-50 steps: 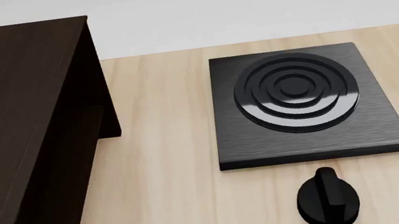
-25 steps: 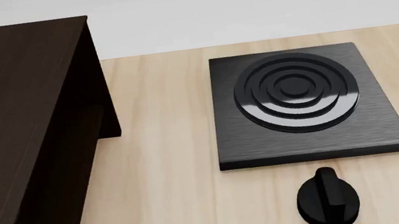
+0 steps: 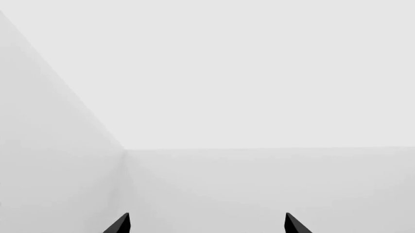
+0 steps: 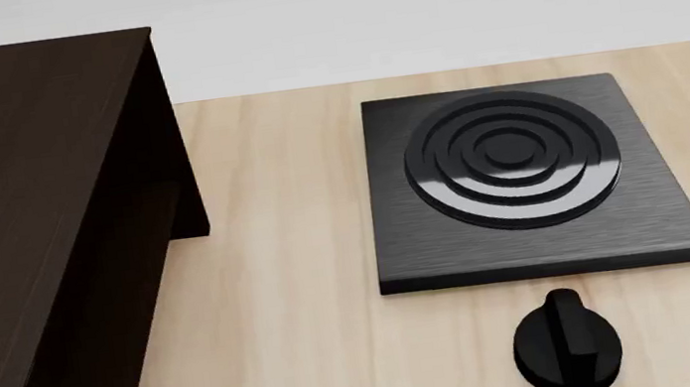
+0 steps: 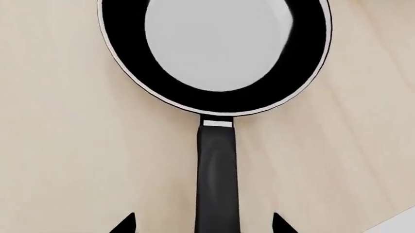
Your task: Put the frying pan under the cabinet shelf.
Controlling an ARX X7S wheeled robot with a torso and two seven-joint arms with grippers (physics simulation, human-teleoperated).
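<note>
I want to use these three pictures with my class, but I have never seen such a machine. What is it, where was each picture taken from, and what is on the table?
This is a simulated two-armed robot on wheels. One picture comes from its head, looking down at a wooden table. There stand a dark cabinet shelf, a square stove plate and a black knob.

The other two come from cameras near each end effector. The right end effector hangs open over the frying pan, its two tips either side of the handle without gripping it. The left end effector is open too, facing only blank pale walls. Nothing is held.
</note>
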